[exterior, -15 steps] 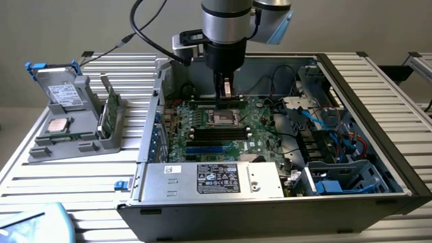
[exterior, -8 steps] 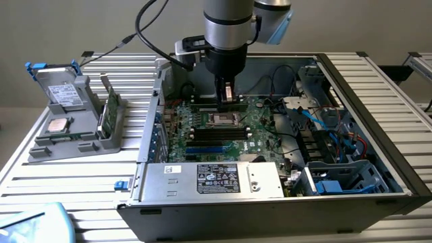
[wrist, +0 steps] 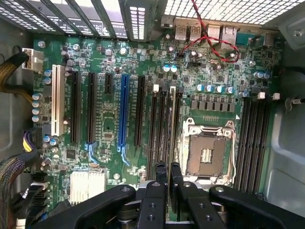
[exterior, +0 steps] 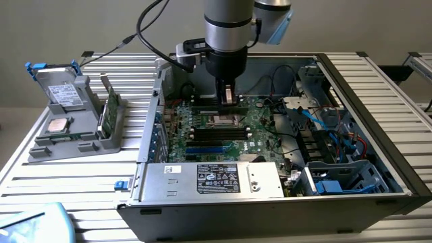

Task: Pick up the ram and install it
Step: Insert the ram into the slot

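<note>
My gripper (exterior: 228, 101) hangs inside the open computer case, low over the green motherboard (exterior: 260, 144), just in front of the processor socket (exterior: 223, 120). Its black fingers (wrist: 159, 179) stand close together, shut on the ram (exterior: 206, 108), a thin green stick lying level under them. In the wrist view the ram (wrist: 171, 124) shows edge-on as a pale line. It runs out from between the fingertips of the gripper (wrist: 167, 174) and lies along a black memory slot (wrist: 162, 129) beside the socket (wrist: 207, 152). Whether the ram touches the slot I cannot tell.
The case walls (exterior: 152, 116) close in the board. A power supply (exterior: 212, 179) lies at the front, with cables (exterior: 324, 126) and a drive cage (exterior: 337, 182) on the exterior view's right. Outside, a grey fixture (exterior: 40, 147) holds a hard drive (exterior: 60, 91), a silver processor (exterior: 59, 124) and a green card (exterior: 110, 109).
</note>
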You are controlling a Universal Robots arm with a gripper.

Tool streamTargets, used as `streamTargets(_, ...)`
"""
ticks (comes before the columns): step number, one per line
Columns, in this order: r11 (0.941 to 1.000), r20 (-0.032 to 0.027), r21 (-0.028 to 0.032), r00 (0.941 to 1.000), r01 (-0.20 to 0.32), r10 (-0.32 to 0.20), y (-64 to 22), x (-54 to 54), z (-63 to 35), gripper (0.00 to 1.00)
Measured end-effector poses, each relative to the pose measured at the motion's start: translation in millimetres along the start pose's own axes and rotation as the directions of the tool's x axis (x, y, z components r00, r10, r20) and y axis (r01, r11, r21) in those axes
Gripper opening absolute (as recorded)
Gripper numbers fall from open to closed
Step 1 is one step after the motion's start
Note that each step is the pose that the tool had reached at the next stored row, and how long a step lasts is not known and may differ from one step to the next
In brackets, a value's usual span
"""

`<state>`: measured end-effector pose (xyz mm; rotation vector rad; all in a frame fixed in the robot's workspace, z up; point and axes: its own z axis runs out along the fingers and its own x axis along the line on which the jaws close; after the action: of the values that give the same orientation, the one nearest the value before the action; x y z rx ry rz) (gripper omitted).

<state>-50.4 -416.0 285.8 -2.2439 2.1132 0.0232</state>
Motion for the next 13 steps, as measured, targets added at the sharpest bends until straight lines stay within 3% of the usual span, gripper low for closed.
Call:
streamTargets(4, 1.0000, -0.0360, 0.0040, 0.9994, -0.001, 0.001, -4.3, -2.3, 1.2, 0.15)
streamTargets(9, 1.0000, -0.0464, 0.0055, 0.9989, -0.001, 0.001, -4.5, -10.4, 7.6, 0.15)
streamTargets(13, 0.9999, -0.0549, 0.0126, 0.9985, 0.000, 0.000, -3.5, -14.9, 11.6, 0.15)
